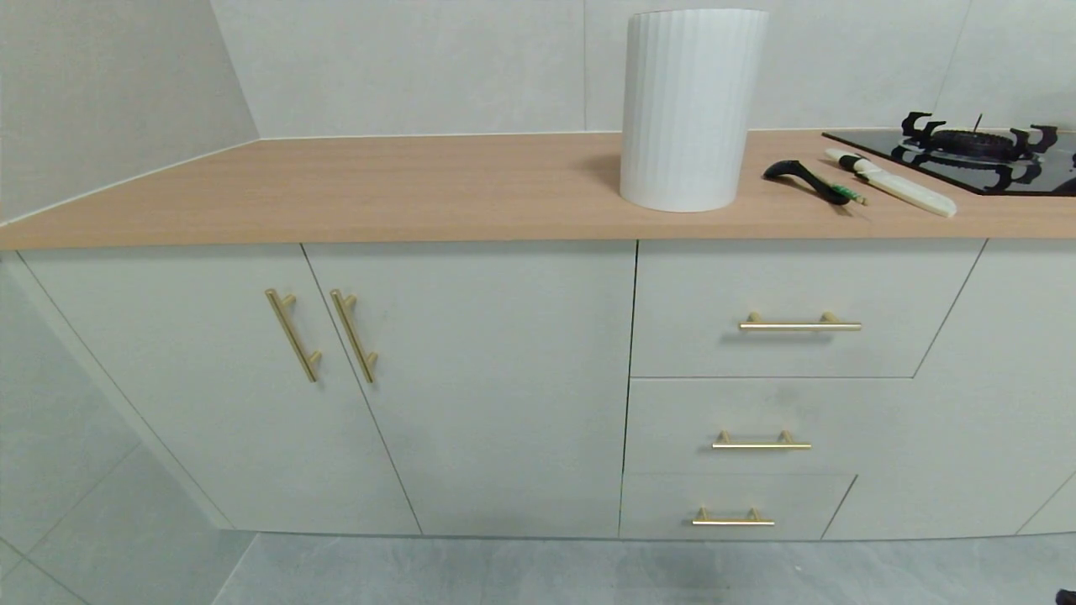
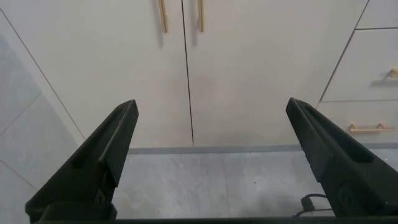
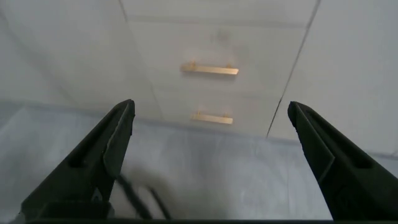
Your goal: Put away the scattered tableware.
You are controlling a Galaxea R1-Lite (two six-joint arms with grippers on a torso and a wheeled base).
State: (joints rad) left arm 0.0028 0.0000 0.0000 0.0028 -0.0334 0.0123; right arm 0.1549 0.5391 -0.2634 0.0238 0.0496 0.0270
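- The scattered tableware, a black spoon (image 1: 803, 178) and a white utensil (image 1: 895, 183), is seen lying flat on the surface (image 1: 378, 185). It is near the stove (image 1: 967, 151) and just beside a tall white holder (image 1: 685, 109), which is judged to be where it belongs.
- The left hand (image 2: 211, 104) is held released and empty, low before the cupboard doors (image 2: 249, 62).
- The right hand (image 3: 210, 104) is likewise spread and empty, low before the drawers (image 3: 211, 87). Neither hand is judged to be placed yet for a pick-up.
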